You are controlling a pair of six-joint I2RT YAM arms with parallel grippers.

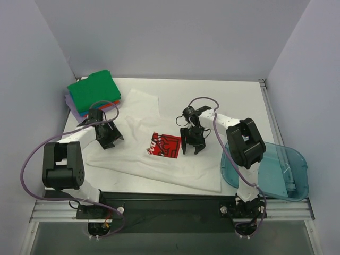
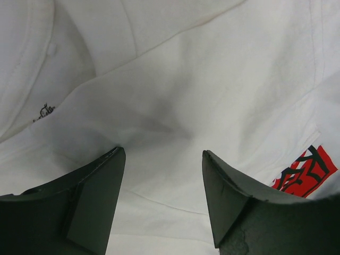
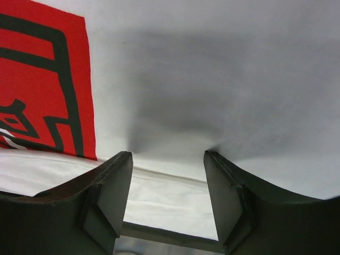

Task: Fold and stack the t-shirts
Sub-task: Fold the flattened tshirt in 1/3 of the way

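A white t-shirt (image 1: pixel 133 130) lies spread across the table, its red logo (image 1: pixel 164 145) facing up. My left gripper (image 1: pixel 113 141) stands open over the shirt's left part, fingers down at the plain cloth (image 2: pixel 170 95), with the logo (image 2: pixel 305 172) off to its right. To the right of the logo (image 3: pixel 42 85), my right gripper (image 1: pixel 192 151) is open too, its fingertips (image 3: pixel 123 159) resting on the cloth near a folded edge. Neither gripper holds anything. At the back left sits a stack of folded t-shirts with green (image 1: pixel 94 90) on top and red-orange (image 1: pixel 109 106) and lavender (image 1: pixel 74 112) edges showing beneath.
A translucent blue plastic bin (image 1: pixel 276 170) hangs over the table's front right corner, beside the right arm's base. The table's dark front edge (image 3: pixel 170 236) shows just past the shirt's hem. Grey walls close in the back and both sides.
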